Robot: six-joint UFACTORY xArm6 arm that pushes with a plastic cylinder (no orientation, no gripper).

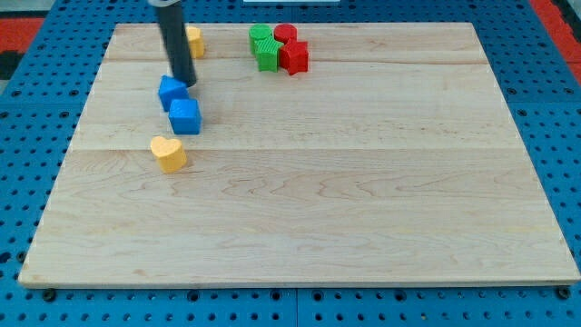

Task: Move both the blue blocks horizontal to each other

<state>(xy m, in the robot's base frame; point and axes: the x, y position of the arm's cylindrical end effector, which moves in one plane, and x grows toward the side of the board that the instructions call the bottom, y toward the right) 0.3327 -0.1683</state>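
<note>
**Mia:** Where are the blocks sitting on the board (363,200)?

**Ben:** They are all sitting near the top. Two blue blocks are sitting at the upper left. The upper blue block (172,93) is touching the blue cube (184,115), which is lying just below it and a bit to the right. A yellow heart (168,153) is lying below them, near but apart. Another yellow block (194,41) is peeking out by the top edge, behind the rod (175,41).

**Mia:** Is there room for pushing?

**Ben:** Lots. The wood is lying bare across the middle, the right and the whole bottom.

**Mia:** What is the claw doing?

**Ben:** There is no claw, so nothing is being held. My tip (184,84) is resting right at the upper blue block's top right corner. It looks like it is touching.

**Mia:** What else is showing?

**Ben:** Two green blocks (264,47) and two red blocks (290,50) are huddling together at the top middle. The board is pale, smooth wood with grain lines.
</note>
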